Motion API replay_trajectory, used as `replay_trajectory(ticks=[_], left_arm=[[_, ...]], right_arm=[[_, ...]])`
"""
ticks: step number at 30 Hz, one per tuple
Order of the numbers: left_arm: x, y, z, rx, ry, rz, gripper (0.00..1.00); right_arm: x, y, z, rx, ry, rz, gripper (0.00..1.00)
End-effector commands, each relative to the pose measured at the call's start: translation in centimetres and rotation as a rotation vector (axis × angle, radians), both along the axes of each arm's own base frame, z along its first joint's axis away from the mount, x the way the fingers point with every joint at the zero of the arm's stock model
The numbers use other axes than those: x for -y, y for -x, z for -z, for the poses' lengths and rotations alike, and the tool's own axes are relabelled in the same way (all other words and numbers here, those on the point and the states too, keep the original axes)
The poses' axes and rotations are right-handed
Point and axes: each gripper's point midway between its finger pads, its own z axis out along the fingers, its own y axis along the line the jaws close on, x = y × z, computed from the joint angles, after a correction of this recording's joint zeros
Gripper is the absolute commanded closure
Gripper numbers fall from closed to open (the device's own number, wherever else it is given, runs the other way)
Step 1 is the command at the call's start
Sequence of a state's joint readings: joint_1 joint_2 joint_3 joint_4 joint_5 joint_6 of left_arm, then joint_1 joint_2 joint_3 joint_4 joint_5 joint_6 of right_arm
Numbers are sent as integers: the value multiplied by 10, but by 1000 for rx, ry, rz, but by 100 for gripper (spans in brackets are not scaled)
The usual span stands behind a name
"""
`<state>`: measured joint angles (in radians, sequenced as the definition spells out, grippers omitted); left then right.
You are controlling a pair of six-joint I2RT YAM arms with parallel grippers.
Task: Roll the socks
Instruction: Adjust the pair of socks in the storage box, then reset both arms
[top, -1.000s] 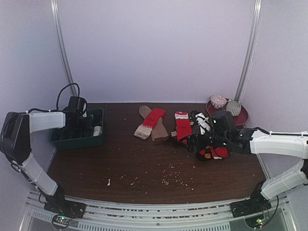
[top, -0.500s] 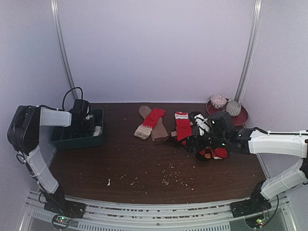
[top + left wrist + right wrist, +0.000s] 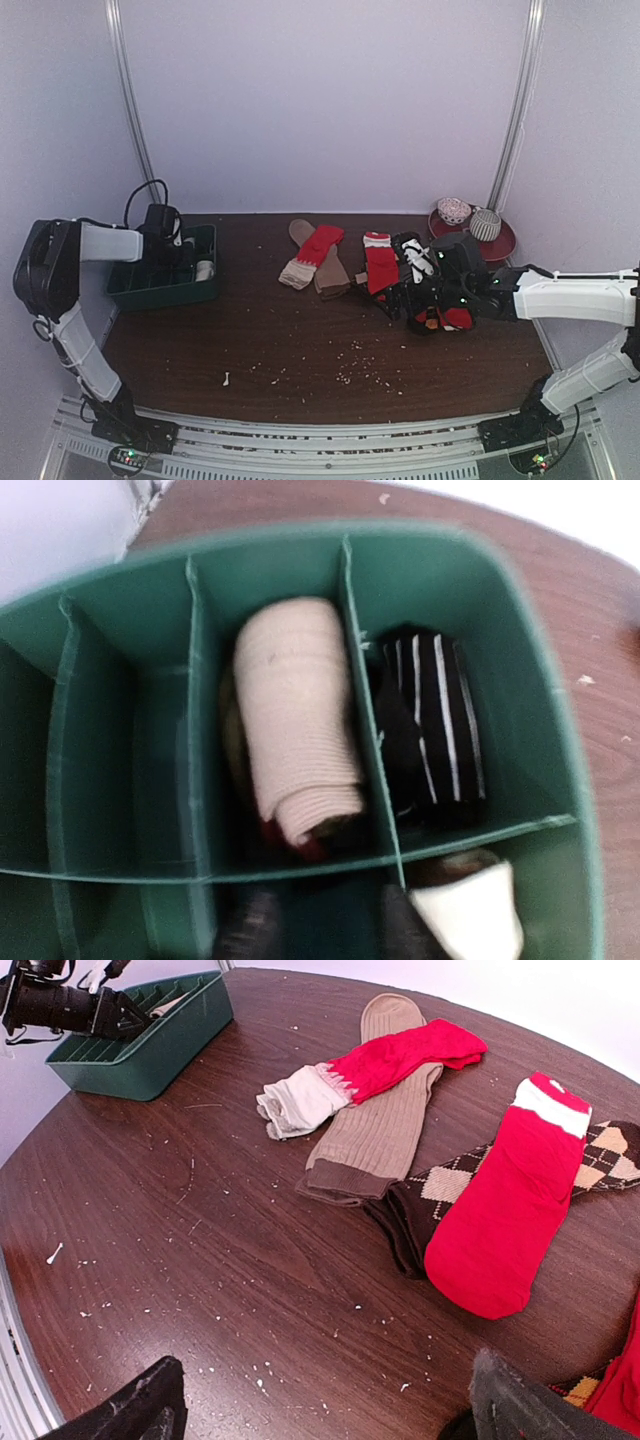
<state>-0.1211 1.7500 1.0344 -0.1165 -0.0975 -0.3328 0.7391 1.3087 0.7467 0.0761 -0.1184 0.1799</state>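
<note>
1. The left end effector (image 3: 325,935) hangs over the dark green tray (image 3: 560,780) at the left rear of the desk (image 3: 200,1240). Its two fingers (image 3: 250,930) are blurred but stand a little apart, with nothing between them.
2. Just beyond those fingers, a cream rolled sock (image 3: 295,715) fills one middle compartment of the tray. A dark striped rolled sock (image 3: 430,730) sits in the next compartment over. A pale bundle (image 3: 470,910) lies just beside one finger in the nearer row.
3. The right end effector (image 3: 330,1410) is spread wide over the edge of a sock pile and grips nothing.
4. Ahead of it, a red sock with a white band (image 3: 500,1210) lies flat across a brown argyle sock (image 3: 440,1185). Both are apart from the fingers.
5. Farther out lies a brown ribbed sock (image 3: 375,1120), with a red sock with a pale cuff (image 3: 400,1055) crossing over it. Both are well apart from the right end effector.
6. More red and argyle fabric (image 3: 610,1390) shows at the edge of the right wrist view, just beside one finger.
</note>
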Motion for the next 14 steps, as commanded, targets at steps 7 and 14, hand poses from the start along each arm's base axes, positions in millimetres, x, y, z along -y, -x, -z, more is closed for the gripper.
replay_trajectory(ticks=[7, 14], left_arm=[[12, 1, -138, 260, 48, 83, 5], [10, 21, -141, 258, 13, 92, 2]], right_arm=[[2, -4, -5, 9, -12, 21, 0], [8, -8, -5, 31, 6, 47, 0]])
